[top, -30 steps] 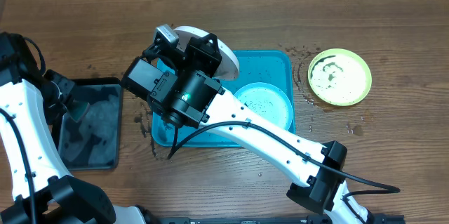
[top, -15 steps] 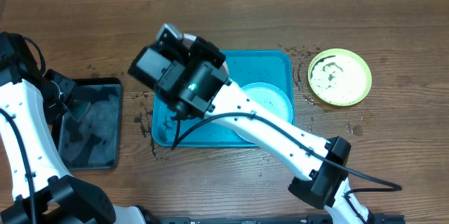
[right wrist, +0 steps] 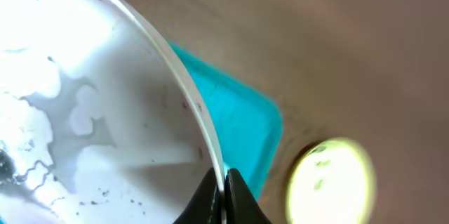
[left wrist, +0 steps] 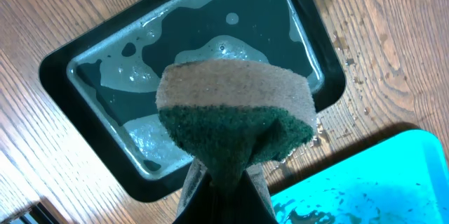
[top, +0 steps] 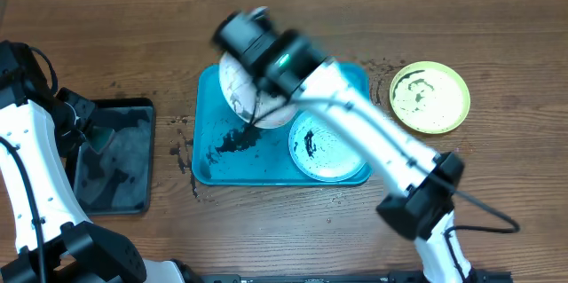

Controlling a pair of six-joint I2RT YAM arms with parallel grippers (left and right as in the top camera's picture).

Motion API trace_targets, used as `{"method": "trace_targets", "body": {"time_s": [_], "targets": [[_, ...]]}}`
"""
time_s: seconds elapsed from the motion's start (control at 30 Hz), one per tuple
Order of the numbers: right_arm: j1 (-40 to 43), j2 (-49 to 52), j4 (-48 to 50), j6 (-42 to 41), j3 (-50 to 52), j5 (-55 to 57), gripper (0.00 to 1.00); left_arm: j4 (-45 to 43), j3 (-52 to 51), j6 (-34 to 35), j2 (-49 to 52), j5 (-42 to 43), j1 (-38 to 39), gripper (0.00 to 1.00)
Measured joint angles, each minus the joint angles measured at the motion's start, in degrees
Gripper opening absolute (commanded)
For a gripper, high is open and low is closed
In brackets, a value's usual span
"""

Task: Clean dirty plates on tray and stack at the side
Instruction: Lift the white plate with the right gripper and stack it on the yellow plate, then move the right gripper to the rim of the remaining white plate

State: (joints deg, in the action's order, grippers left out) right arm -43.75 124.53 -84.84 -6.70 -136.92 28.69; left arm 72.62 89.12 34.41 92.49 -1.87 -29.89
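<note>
My right gripper (top: 257,57) is shut on the rim of the white plate (top: 241,88) and holds it tilted above the turquoise tray (top: 355,74); the right wrist view shows the jaws (right wrist: 223,182) pinching the white plate's (right wrist: 84,112) edge. The light blue plate (top: 328,145) lies in the tray's right half with dark specks. The yellow-green plate (top: 430,97) lies smeared on the table to the right. My left gripper (left wrist: 224,182) is shut on a green-and-tan sponge (left wrist: 235,122) above the black tray (left wrist: 77,62).
A dark smear of dirt (top: 232,141) lies on the turquoise tray's floor under the white plate. The black tray (top: 115,154) holds soapy water at the left. Dark crumbs and drops dot the wood around the turquoise tray.
My right arm swung back and to the right with the white plate, now tilted over the tray. The dark smear has come into view and the light blue plate now shows whole. The left arm is still.
</note>
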Motion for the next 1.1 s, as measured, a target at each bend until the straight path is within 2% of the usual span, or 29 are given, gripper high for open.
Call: {"method": "trace_targets", "body": {"time_s": [0.13, 0.23, 0.33, 0.47, 0.7, 0.97, 1.0, 1.03, 1.1], "targets": [[13.14, 0.04, -3.28, -4.46, 0.0, -15.47, 0.04, 0.0, 0.0, -0.02, 0.0, 0.02, 0.0, 0.04], [26.84, 0.15, -7.32, -6.25, 0.0, -26.99, 0.04, -0.02, 0.0, 0.0, 0.0, 0.02, 0.0, 0.04], [38.75, 0.15, -11.8, -7.02, 0.0, -32.89, 0.04, -0.28, 0.0, 0.0, 0.0, 0.02, 0.0, 0.04], [49.16, 0.15, -12.09, -6.86, 1.62, -36.11, 0.04, -0.48, 0.0, -0.02, 0.0, 0.02, 0.0, 0.04], [59.34, 0.15, -9.81, -6.78, 13.31, -36.17, 0.04, -0.72, 0.0, 0.0, 0.0, 0.04, 0.0, 0.04], [63.08, 0.15, -3.17, -6.75, 25.31, -36.22, 0.04, -0.9, 0.0, 0.0, 0.0, 0.04, 0.0, 0.04], [63.1, 0.15, -2.08, -6.78, 26.27, -36.2, 0.06, -0.92, 0.0, 0.0, 0.0, 0.02, 0.0, 0.04], [63.1, 0.15, -1.25, -6.82, 27.12, -36.2, 0.17, -0.94, -0.02, 0.0, 0.0, 0.02, 0.0, 0.04], [63.04, 0.15, -1.09, -6.88, 27.82, -36.35, 0.56, -0.94, 0.0, 0.0, 0.0, 0.02, 0.0, 0.04]]}}
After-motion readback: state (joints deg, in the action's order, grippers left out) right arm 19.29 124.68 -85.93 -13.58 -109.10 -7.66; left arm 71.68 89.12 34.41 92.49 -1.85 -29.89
